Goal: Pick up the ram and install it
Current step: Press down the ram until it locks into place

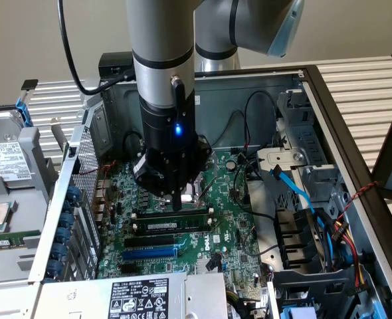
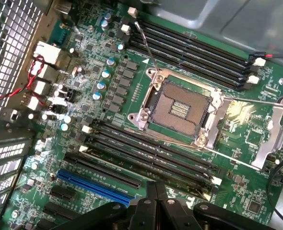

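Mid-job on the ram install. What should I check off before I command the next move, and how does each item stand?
1. Fingers: the gripper is shut, with nothing seen between them. Ok.
2. Gripper position: directly over the memory slots, beside the processor socket. Ok.
3. Ram: it lies lengthwise along the slots, just in front of the fingertips. Ok.
4. Ram fully seated, latches closed: cannot tell.
5. Processor socket: empty, cover swung open, contacts exposed close to the gripper. Not ok.
6. Blue cable: on the exterior view's right, apart from the arm. Ok.
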Tool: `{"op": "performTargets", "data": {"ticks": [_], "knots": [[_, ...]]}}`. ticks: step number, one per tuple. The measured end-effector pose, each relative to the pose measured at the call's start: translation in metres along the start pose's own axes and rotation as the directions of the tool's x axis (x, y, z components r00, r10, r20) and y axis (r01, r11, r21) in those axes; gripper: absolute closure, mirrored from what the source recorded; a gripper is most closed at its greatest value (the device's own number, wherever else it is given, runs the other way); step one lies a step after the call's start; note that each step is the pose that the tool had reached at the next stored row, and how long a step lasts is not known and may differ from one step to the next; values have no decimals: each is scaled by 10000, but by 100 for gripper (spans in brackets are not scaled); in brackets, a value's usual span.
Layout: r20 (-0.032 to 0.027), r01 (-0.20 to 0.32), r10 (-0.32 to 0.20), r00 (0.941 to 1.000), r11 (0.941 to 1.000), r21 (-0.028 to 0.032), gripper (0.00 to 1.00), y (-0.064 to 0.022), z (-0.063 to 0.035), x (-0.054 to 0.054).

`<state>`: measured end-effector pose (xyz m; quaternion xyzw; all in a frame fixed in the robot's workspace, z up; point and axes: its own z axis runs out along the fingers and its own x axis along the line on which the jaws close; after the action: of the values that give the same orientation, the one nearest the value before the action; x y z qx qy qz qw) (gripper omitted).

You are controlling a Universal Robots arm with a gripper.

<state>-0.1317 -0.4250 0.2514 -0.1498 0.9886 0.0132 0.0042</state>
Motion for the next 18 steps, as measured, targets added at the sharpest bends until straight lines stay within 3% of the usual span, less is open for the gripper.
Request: {"op": "performTargets", "data": {"ticks": [5,9,14,18], "knots": [[23,-897,897,9960,9960,10,90,0,6,0],[42,-1633,1633,9866,9866,17,90,0,10,0],[66,-2517,2516,9678,9678,24,90,-1,16,0],[86,-3199,3199,9474,9474,26,90,-1,20,0]]}}
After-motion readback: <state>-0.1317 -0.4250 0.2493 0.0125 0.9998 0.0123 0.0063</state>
